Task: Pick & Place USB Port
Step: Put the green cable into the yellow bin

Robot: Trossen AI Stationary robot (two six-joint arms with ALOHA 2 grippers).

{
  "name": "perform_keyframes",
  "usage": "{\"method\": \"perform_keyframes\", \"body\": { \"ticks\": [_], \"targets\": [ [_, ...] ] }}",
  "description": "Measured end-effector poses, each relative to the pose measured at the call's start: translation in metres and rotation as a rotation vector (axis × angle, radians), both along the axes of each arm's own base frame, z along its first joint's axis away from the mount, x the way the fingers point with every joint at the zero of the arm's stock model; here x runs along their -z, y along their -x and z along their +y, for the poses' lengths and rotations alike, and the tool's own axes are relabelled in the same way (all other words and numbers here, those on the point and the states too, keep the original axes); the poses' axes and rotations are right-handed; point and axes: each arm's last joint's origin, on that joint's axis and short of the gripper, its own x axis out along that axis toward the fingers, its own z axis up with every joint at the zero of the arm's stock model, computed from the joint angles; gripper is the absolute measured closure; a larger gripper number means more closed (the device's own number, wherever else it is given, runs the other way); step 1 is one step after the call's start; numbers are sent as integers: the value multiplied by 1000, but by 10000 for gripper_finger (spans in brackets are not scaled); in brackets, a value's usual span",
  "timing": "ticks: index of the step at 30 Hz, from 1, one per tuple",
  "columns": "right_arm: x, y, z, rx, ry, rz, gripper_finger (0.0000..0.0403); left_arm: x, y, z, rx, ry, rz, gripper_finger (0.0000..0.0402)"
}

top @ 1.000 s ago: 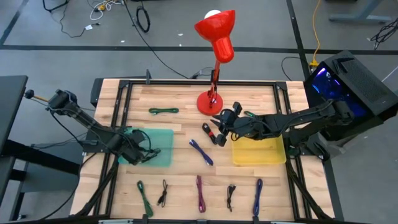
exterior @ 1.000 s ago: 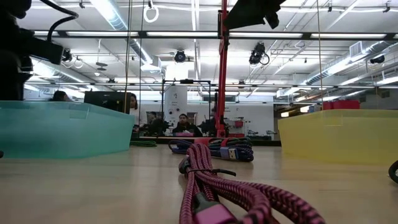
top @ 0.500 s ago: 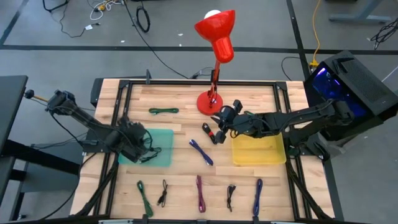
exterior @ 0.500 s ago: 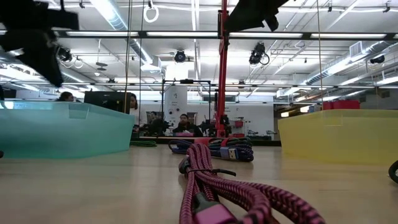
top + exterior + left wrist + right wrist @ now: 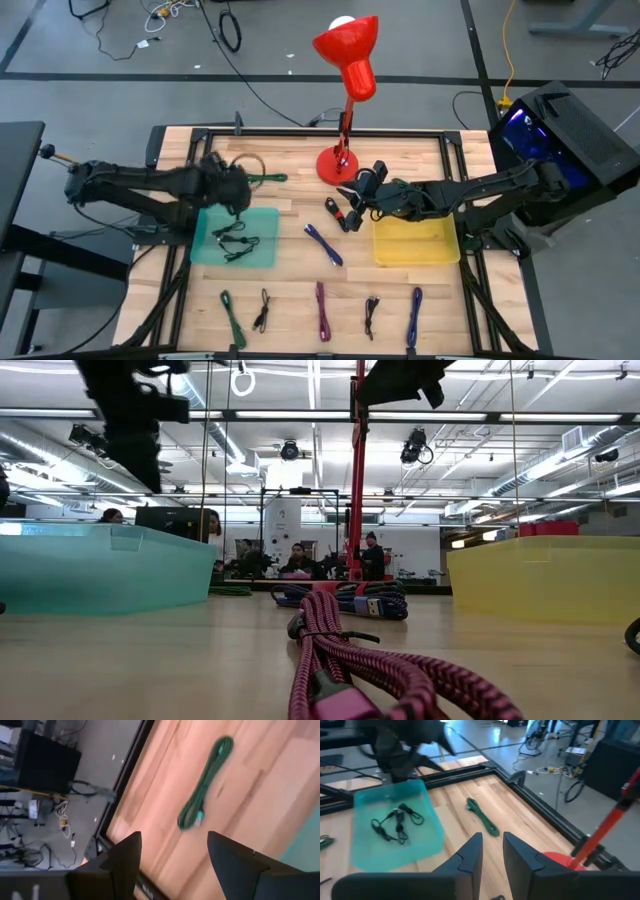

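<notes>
A coiled green USB cable (image 5: 264,178) lies on the wood near the table's far left and also shows in the left wrist view (image 5: 205,782). My left gripper (image 5: 236,183) is open and empty, hovering just left of it; in the left wrist view (image 5: 172,855) the cable lies ahead of its fingers. A black cable (image 5: 234,241) lies in the teal bin (image 5: 262,222). My right gripper (image 5: 352,196) hovers over a red-and-black cable (image 5: 341,214) near the lamp base. In the right wrist view (image 5: 492,851) its fingers stand a narrow gap apart, holding nothing.
A red desk lamp (image 5: 340,165) stands at the far middle. A yellow bin (image 5: 415,245) sits at the right. A blue cable (image 5: 323,243) lies mid-table. Several coiled cables lie along the near edge, among them a magenta one (image 5: 322,310), which fills the low view's foreground (image 5: 345,660).
My left gripper has risen from over the teal bin and swung toward the table's far edge, ending beside the green cable. The black cable has been released into the bin. My right gripper has stayed in place over the red-and-black cable.
</notes>
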Motion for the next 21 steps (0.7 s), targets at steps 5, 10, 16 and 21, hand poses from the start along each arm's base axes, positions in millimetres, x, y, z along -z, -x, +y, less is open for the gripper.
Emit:
{"method": "perform_keyframes", "body": {
  "ticks": [5,10,16,21],
  "targets": [
    [0,-1,1,-41,-26,-2,325,-2,-10,36,43,41,-31,168],
    [0,-1,3,-71,-61,-7,325,5,-6,69,53,114,-69,168],
    [1,-1,3,-89,-77,-8,325,22,10,94,16,179,-68,168],
    [-1,-2,3,-88,-78,-21,325,39,12,109,18,230,-135,168]
  ]
}}
